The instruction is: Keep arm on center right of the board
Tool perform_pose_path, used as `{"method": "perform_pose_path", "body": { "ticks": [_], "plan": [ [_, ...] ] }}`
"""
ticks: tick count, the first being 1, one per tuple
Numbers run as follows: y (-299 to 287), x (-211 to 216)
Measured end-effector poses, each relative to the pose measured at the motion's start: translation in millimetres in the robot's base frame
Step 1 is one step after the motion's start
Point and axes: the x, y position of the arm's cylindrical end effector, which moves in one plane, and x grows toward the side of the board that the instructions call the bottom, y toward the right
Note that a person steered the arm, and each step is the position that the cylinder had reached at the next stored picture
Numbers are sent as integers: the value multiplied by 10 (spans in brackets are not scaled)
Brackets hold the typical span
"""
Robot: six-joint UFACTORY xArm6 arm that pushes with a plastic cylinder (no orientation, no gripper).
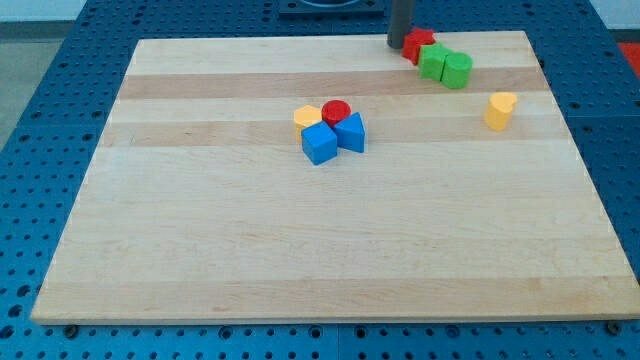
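Broadly, the wooden surface (330,250) fills most of the view, a pale board lying on a blue perforated base (30,180). The dark rod (400,20) comes down from the view's top, and my tip (398,46) rests close to the surface's top edge, somewhat right of that edge's middle, not at the centre of the right edge. There is no hand on this arm, so no open or closed state applies.

Just right of my tip, touching or nearly touching it, sits a red block (418,45), its shape unclear. Against it, toward the top right corner, stand a green star-shaped block (433,62) and a rounder green block (457,70), pressed side by side.

Apart from them, nearer the right edge, a yellow block (500,110) stands alone.

Near the surface's middle, slightly toward the top edge, four blocks cluster together: a blue cube (320,143), a blue wedge-like block (351,132), a red cylinder (336,112) and a yellow block (308,116), well apart from my tip.
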Motion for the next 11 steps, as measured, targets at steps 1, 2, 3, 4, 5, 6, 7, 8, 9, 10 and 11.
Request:
{"method": "perform_pose_path", "body": {
  "ticks": [1, 2, 3, 4, 5, 6, 7, 8, 9, 10, 11],
  "plan": [
    [262, -1],
    [509, -1],
    [585, -1],
    [579, -71],
    [294, -72],
    [9, 32],
    [-72, 393],
    [-10, 900],
    [224, 1392],
    [517, 1867],
    [855, 2252]
  ]
}}
